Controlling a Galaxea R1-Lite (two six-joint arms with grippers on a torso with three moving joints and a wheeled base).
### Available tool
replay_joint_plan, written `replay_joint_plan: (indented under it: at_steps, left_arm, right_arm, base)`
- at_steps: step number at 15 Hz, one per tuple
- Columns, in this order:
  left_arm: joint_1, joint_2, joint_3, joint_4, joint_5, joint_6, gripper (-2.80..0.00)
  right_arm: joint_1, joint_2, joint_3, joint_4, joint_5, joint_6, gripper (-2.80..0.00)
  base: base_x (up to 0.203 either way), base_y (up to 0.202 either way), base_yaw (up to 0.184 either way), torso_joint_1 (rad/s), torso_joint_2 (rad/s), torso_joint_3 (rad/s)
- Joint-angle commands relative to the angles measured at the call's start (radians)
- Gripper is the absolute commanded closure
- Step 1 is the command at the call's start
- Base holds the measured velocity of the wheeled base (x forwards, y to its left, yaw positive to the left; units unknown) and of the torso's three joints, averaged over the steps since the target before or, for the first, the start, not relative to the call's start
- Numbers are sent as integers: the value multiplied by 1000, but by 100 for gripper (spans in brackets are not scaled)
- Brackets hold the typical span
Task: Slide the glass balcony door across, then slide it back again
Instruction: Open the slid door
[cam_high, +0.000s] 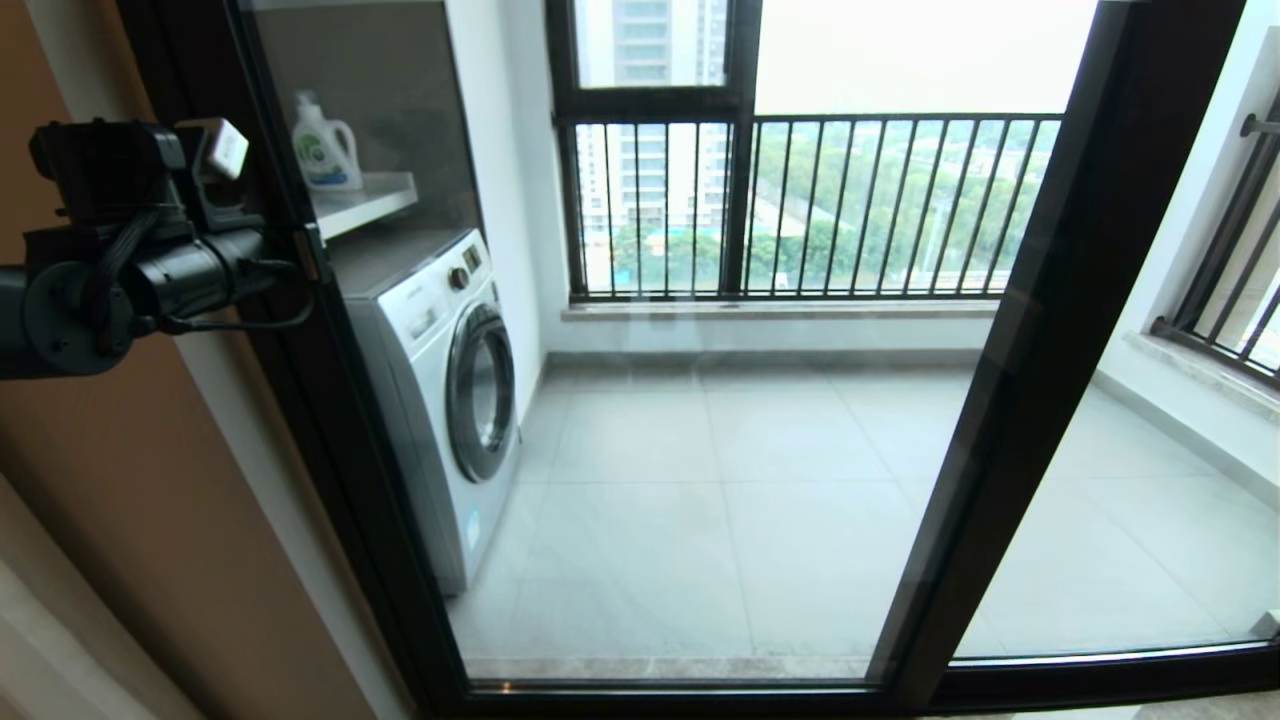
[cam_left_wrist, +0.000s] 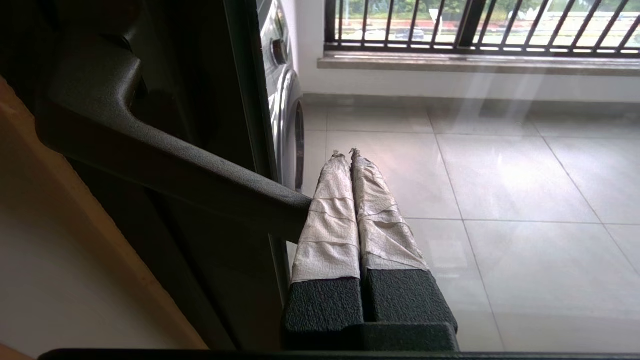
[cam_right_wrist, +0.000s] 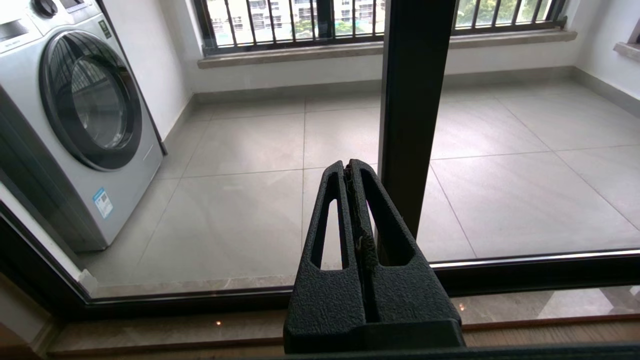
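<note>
the left gripper has its tape-wrapped fingers pressed together, empty, beside the small black bar handle of the black-framed clear glass balcony door. the right gripper is likewise closed on nothing, before the door's right upright. behind the glass, a white detergent bottle stands on a shelf above a white washing machine on the grey tiled balcony floor.

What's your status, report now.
Left gripper shut, beside door handle. Right gripper shut, low, idle. Glass door closed. Nothing blocking.

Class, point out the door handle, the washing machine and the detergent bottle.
door handle (cam_left_wrist: 175, 165), left wrist view, middle of bar.
washing machine (cam_high: 480, 392), head view, round door.
detergent bottle (cam_high: 322, 150), head view, body.
</note>
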Motion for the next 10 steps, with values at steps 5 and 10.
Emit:
replay_joint_plan:
  at_steps: [5, 10]
  left_arm:
    - [1, 7, 20, -20, 6, -1, 0]
    - [37, 21, 23, -20, 10, -1, 0]
  right_arm:
    - [0, 0, 12, 0, 0, -1, 0]
    - [0, 0, 12, 0, 0, 0, 0]
  base:
    - [0, 0, 0, 0, 0, 0]
    - [0, 0, 0, 0, 0, 0]
